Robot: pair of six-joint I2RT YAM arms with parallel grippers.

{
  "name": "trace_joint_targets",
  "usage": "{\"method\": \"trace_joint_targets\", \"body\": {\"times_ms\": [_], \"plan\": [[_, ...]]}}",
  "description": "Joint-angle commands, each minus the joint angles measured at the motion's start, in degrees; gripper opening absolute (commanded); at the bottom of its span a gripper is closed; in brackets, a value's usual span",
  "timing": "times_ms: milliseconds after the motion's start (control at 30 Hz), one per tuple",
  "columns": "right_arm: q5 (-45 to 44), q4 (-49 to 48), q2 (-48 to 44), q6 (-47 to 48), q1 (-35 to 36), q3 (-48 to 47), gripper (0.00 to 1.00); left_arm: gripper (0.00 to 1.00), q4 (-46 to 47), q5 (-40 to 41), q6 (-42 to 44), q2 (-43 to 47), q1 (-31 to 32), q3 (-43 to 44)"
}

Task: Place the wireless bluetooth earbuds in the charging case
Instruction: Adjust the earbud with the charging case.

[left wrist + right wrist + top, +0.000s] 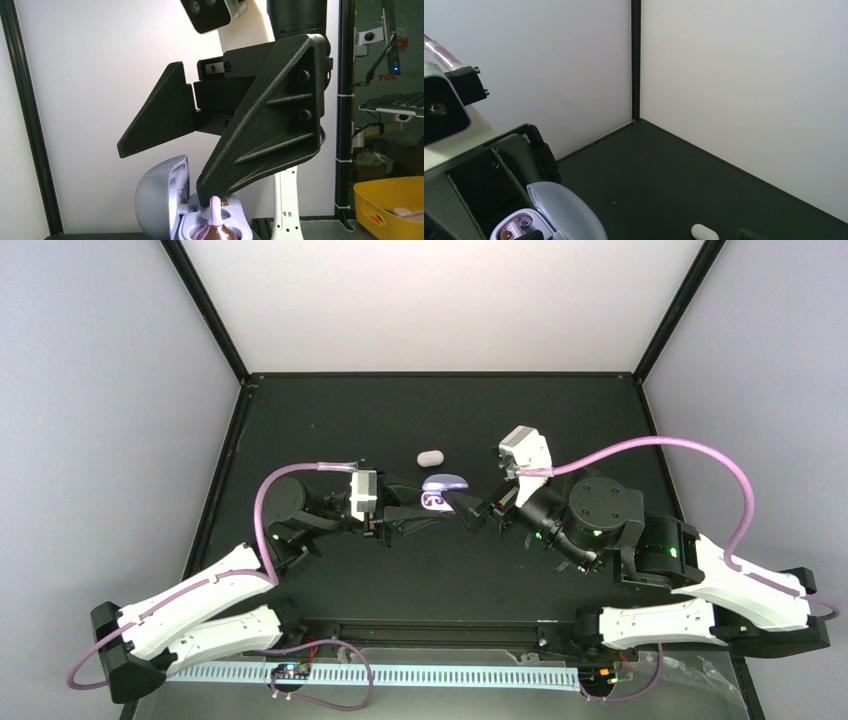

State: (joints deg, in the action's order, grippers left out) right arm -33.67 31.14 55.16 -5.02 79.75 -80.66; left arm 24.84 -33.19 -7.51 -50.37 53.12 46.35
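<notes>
The purple charging case (445, 487) lies open mid-table, its lid (160, 200) standing up. My left gripper (418, 510) reaches it from the left and has its fingers apart around it. A purple earbud sits stem up in the case base (235, 225). The left fingers lie below the edge of the left wrist view. My right gripper (478, 508) comes from the right and is open. One of its black fingers (260, 140) has its tip at the base's rim, and the other hangs above the lid. In the right wrist view the case (564, 210) sits at the bottom left.
A shut white case (430, 456) (704, 231) lies on the dark mat just behind the purple one. White walls with black frame posts (636, 60) close in the back and sides. A yellow bin (390, 205) stands outside the cell.
</notes>
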Motion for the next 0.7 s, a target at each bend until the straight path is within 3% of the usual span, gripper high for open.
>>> {"method": "trace_joint_targets", "body": {"times_ms": [0,433,667], "plan": [[-2.15,1.45,-0.55,-0.74,0.19,-1.07,1.0,0.02,0.38,0.63,0.92,0.93,0.4,0.0],[-1.87,2.65,-1.15,-1.21,0.24,-0.83,1.0,0.02,0.21,1.64,1.44,1.61,0.4,0.01],[1.66,-1.84,-4.04,0.49,0.23,-2.84,1.0,0.02,-0.51,1.34,1.31,1.39,0.4,-0.03]]}}
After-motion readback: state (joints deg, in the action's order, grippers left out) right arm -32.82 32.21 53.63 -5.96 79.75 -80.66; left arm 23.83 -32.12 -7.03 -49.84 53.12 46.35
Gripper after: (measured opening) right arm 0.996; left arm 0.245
